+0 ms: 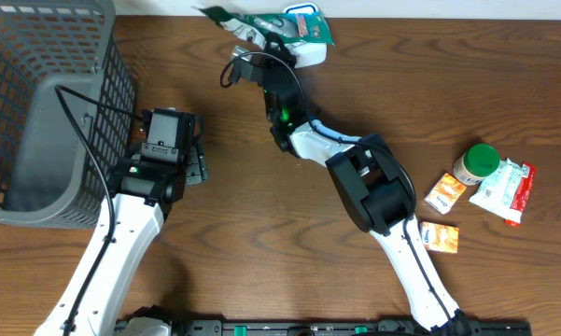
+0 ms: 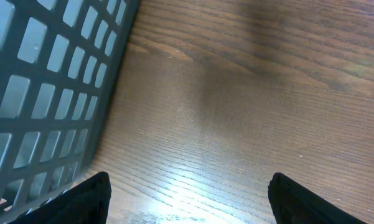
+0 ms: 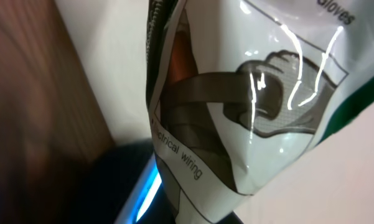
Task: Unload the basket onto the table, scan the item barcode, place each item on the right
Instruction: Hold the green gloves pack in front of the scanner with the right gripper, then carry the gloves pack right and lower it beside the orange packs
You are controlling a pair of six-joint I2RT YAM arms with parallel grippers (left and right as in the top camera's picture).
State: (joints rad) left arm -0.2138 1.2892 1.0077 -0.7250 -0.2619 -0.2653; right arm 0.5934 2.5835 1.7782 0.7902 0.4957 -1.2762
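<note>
One glossy white-and-green plastic packet clenched in my right gripper, upper centre; left gripper released beside one grey mesh basket; two orange sachets lower right.

Basket sits left, jar right, glove packet at far edge

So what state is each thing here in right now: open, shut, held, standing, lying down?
glove package: gripped at the table's far edge
right end effector: shut on the glove package
basket: upright
left end effector: open, empty, beside the basket
green-lidded jar: upright, lid on
orange packets: lying flat
red and white pouch: lying flat beside the jar
</note>
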